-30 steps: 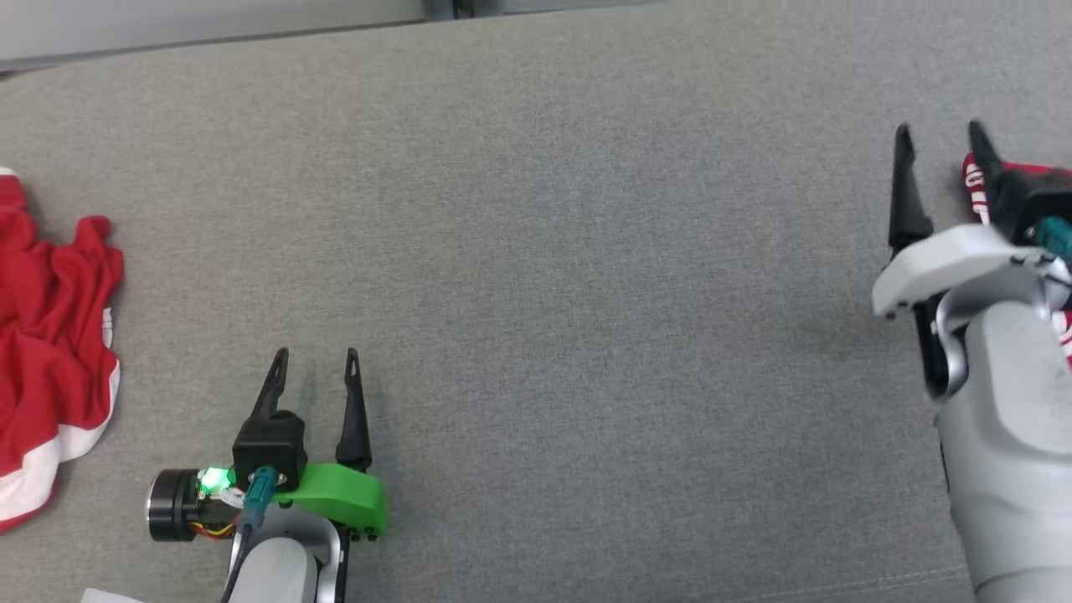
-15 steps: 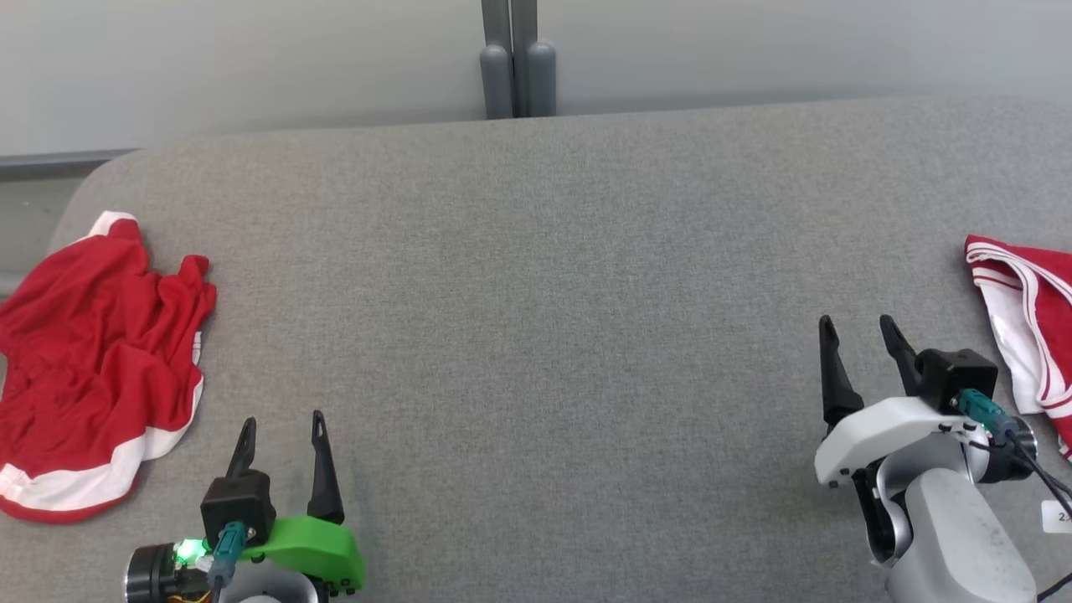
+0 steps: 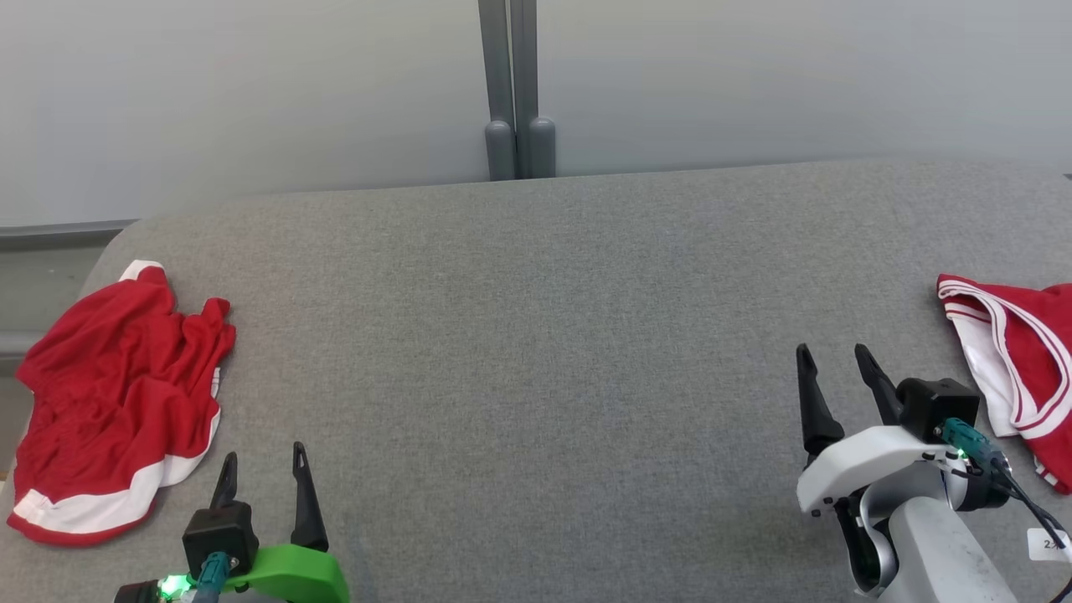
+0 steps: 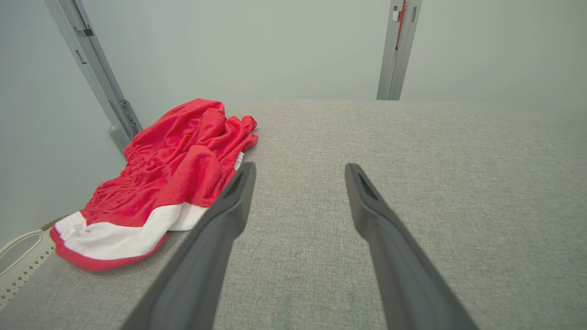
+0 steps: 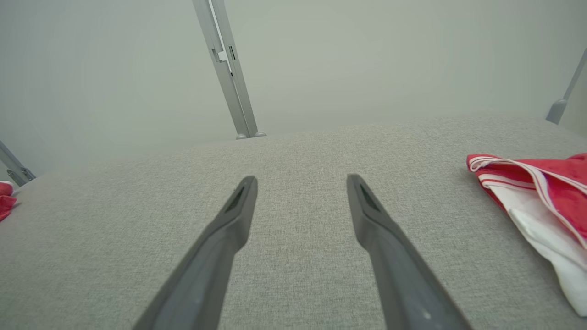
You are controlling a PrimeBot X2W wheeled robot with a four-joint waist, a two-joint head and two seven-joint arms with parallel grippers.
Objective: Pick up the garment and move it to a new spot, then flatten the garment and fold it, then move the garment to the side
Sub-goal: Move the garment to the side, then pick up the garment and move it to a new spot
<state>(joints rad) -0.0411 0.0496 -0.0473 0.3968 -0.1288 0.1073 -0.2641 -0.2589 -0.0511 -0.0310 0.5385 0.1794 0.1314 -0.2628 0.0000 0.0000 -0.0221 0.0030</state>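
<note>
Plainly, the crumpled red garment [image 3: 117, 402] lies on the grey pad [image 3: 536, 335] just left of the left claw [image 3: 264, 452], its long side running roughly along that claw's fingers; both claws stand spread and empty, the right claw [image 3: 831, 350] well off to the right.

Grey fabric table [image 3: 536, 335], pale wall [image 3: 251, 100], metal post [image 3: 509, 84]

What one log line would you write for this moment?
left gripper: open, empty | right gripper: open, empty | crumpled garment: left, untouched | striped garment: right, untouched
</note>
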